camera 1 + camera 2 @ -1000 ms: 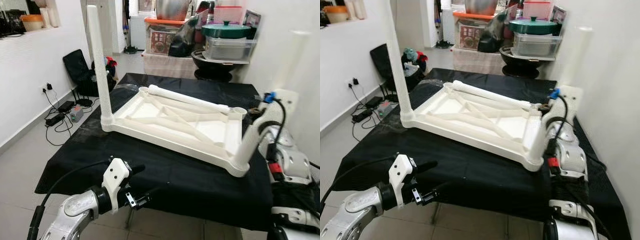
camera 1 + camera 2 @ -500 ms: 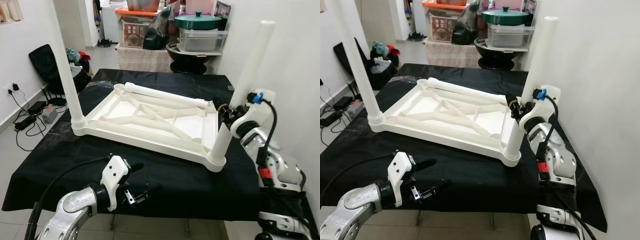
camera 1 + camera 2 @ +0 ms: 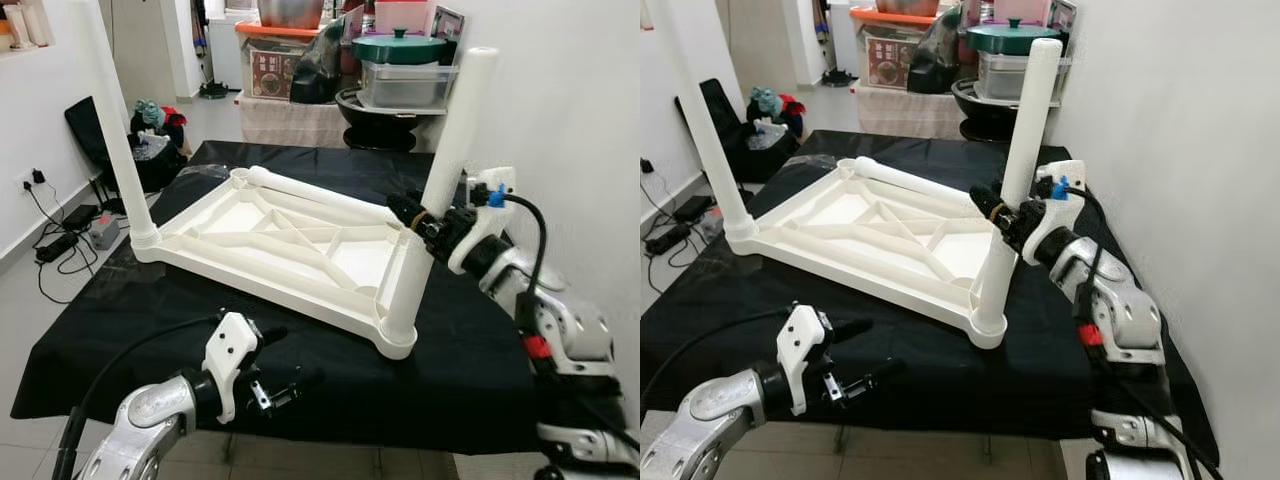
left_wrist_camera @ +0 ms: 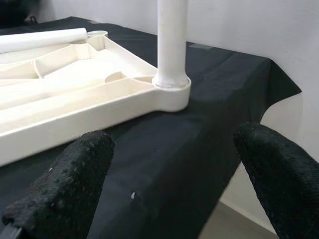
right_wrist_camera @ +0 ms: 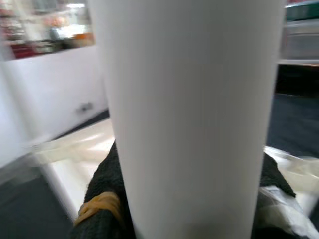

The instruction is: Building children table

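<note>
A: How far along is it?

B: The upside-down tabletop (image 3: 290,235) lies on the black cloth (image 3: 130,300). The near-left leg (image 3: 112,120) stands in its socket, 1 loose leg (image 3: 320,196) lies along the far edge, and 2 sockets look unfilled.

A: And the grippers?

B: The left gripper (image 3: 285,365) hangs spread and empty at the near edge. The right gripper (image 3: 425,222) clamps the near-right leg (image 3: 430,200), which now leans less than 0.5 s ago.

Near-left leg (image 3: 112,120) top cut off by frame edge, near leg (image 5: 189,114) blocking the right tool (image 3: 422,221) fingertips, background of right wrist view blurred.
</note>
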### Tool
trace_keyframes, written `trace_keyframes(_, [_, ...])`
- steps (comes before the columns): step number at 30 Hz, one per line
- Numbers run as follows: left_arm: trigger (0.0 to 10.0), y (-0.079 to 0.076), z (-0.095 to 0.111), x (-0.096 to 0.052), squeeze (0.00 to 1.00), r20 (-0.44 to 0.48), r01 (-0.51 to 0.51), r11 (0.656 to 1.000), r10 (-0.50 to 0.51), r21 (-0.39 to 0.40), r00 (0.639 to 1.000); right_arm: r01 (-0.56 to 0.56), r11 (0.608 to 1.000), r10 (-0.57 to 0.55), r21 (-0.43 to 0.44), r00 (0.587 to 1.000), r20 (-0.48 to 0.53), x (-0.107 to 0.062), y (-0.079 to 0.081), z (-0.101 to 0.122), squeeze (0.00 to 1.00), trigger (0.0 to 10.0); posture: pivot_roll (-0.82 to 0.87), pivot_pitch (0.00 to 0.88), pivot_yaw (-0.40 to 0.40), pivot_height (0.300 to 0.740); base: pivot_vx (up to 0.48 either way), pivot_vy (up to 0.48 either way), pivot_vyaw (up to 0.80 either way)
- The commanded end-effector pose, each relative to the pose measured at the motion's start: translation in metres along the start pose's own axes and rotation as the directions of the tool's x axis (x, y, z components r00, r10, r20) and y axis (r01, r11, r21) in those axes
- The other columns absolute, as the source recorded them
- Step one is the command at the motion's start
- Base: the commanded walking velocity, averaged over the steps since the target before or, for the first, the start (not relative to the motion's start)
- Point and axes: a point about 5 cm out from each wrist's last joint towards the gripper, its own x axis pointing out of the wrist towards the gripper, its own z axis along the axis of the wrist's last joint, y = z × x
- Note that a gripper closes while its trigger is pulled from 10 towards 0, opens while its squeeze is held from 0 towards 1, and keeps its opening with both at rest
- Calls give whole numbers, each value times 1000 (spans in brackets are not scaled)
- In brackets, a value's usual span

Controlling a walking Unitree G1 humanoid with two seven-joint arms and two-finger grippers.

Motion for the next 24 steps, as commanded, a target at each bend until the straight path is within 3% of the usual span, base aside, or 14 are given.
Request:
trace_keyframes(1, [10000,-2,-2,1,0,-9,10,1000,-10,3,1000,359,933,-353,23,926,-136,-13,-48,-35,0,0,100,0,-53,740,0,0,0])
trace_keyframes(3, [10000,-3,-2,1,0,-8,10,1000,-10,3,1000,392,920,-385,19,912,-139,-14,-52,-36,0,0,100,0,-53,740,0,0,0])
trace_keyframes(5, [10000,-1,-2,1,0,-9,6,1000,-6,5,1000,629,776,-621,43,774,-120,-33,-79,-40,0,0,98,0,-52,740,0,0,0])
trace_keyframes(6, [10000,-1,-2,1,0,-9,6,1000,-6,5,1000,629,776,-621,43,774,-120,-33,-79,-40,0,0,98,0,-52,740,0,0,0])
trace_keyframes(7, [10000,0,-3,1,0,-9,5,1000,-5,6,1000,683,728,-675,51,728,-115,-39,-84,-41,0,0,95,0,-49,740,0,0,0])
trace_keyframes(9, [10000,1,-3,1,0,-9,3,1000,-3,6,1000,671,738,-661,69,740,-127,-38,-72,-46,0,0,90,0,-44,740,0,0,0])
trace_keyframes(12, [10000,1,-4,2,0,-9,4,1000,-3,5,1000,634,768,-622,94,772,-127,-33,-61,-48,0,1412,88,0,-43,740,0,0,0])
trace_keyframes(13, [10000,1,-4,2,0,-9,5,1000,-5,5,1000,599,794,-589,108,801,-108,-29,-55,-46,0,8078,88,0,-43,740,0,0,0])
trace_keyframes(14, [10000,1,-4,2,0,-9,5,1000,-5,5,1000,599,794,-589,108,801,-108,-29,-55,-46,0,8078,88,0,-43,740,0,0,0])
trace_keyframes(15, [10000,1,-4,2,0,-9,6,1000,-6,5,1000,515,847,-510,132,857,-69,-21,-41,-40,0,10000,87,0,-41,740,0,0,0])
trace_keyframes(16, [10000,1,-4,3,0,-9,7,1000,-7,5,1000,439,886,-442,150,897,-18,-15,-29,-34,0,10000,87,0,-42,740,0,0,0])
trace_keyframes(17, [10000,1,-5,3,0,-9,7,1000,-7,5,1000,413,899,-419,147,908,12,-13,-23,-29,624,10000,87,0,-42,740,0,0,0])
trace_keyframes(18, [10000,2,-5,3,0,-9,7,1000,-7,5,1000,395,908,-403,140,915,32,-11,-20,-26,1000,10000,87,0,-42,740,0,0,0])
trace_keyframes(24, [10000,2,-7,2,0,-9,1,1000,-1,-1,1000,348,929,-361,130,928,94,-12,-15,-14,1000,10000,85,0,-46,740,0,0,0])
